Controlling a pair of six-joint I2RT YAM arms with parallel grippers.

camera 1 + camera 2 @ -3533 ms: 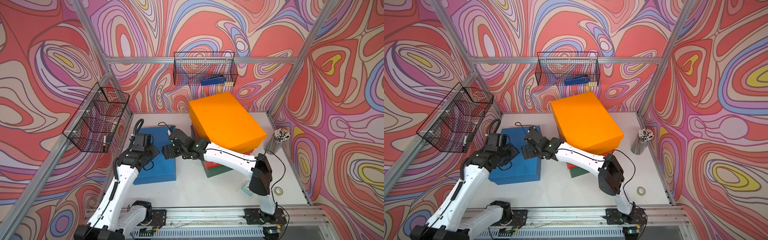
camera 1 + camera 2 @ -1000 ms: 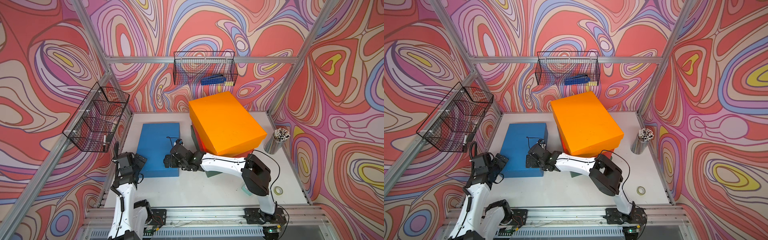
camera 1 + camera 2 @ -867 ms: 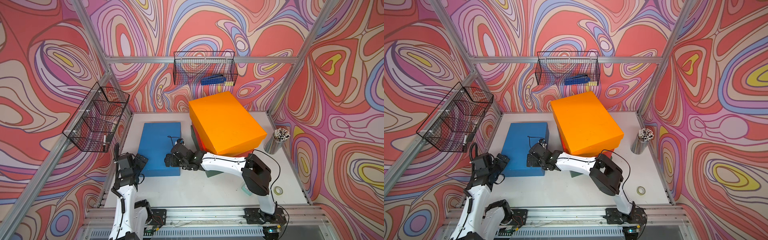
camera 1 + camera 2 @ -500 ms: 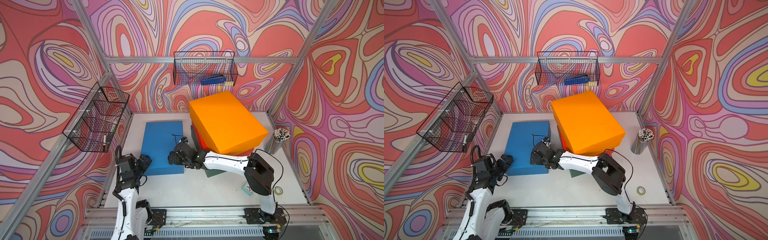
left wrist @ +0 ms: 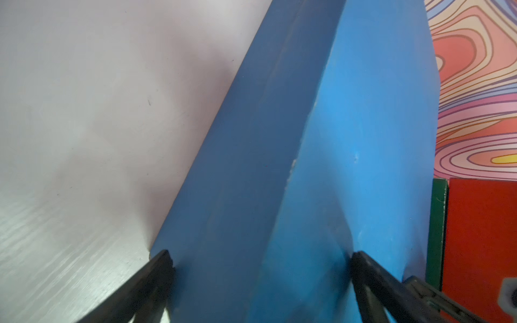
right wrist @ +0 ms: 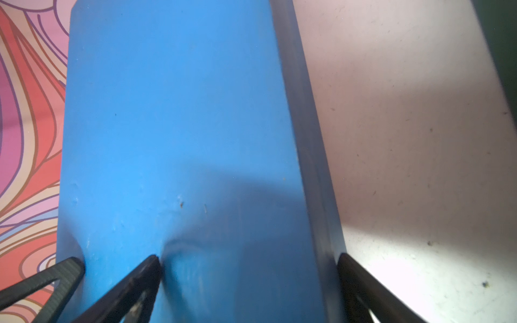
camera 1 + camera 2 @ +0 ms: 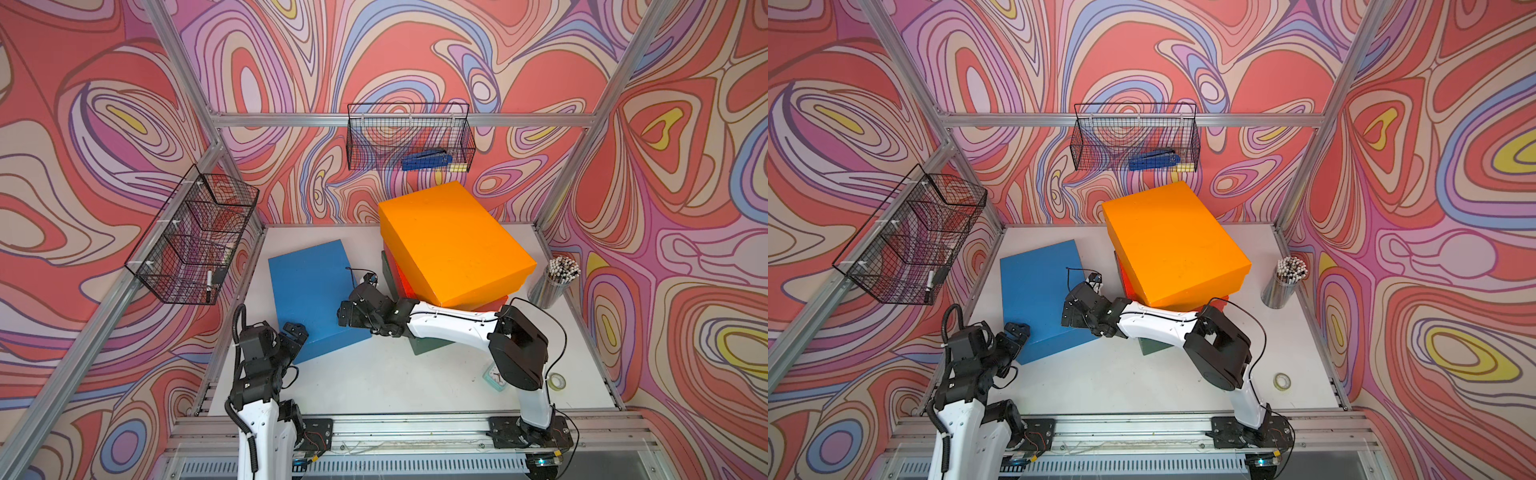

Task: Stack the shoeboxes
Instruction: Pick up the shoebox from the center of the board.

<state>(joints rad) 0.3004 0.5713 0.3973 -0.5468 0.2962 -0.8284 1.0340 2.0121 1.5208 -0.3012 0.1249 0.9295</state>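
The blue shoebox (image 7: pixel 311 291) (image 7: pixel 1038 295) lies at the left of the table. My left gripper (image 7: pixel 297 334) (image 5: pixel 260 258) is open around its near left corner, with one finger on the lid and one by the side. At the near right corner my right gripper (image 7: pixel 347 311) (image 6: pixel 247 260) is open around it the same way. To the right, the orange shoebox (image 7: pixel 453 241) lies askew on the red shoebox (image 7: pixel 404 280). The red one rests on the dark green shoebox (image 7: pixel 428 347).
A metal cup of pencils (image 7: pixel 555 282) stands by the right wall. A mint-green clock (image 7: pixel 494 378) and a tape roll (image 7: pixel 556 380) lie near my right arm's base. Wire baskets hang on the back wall (image 7: pixel 409 137) and the left wall (image 7: pixel 195 237).
The blue shoebox has turned and shifted towards the stack, and its near end has come down. Both grippers moved with it at its near corners.
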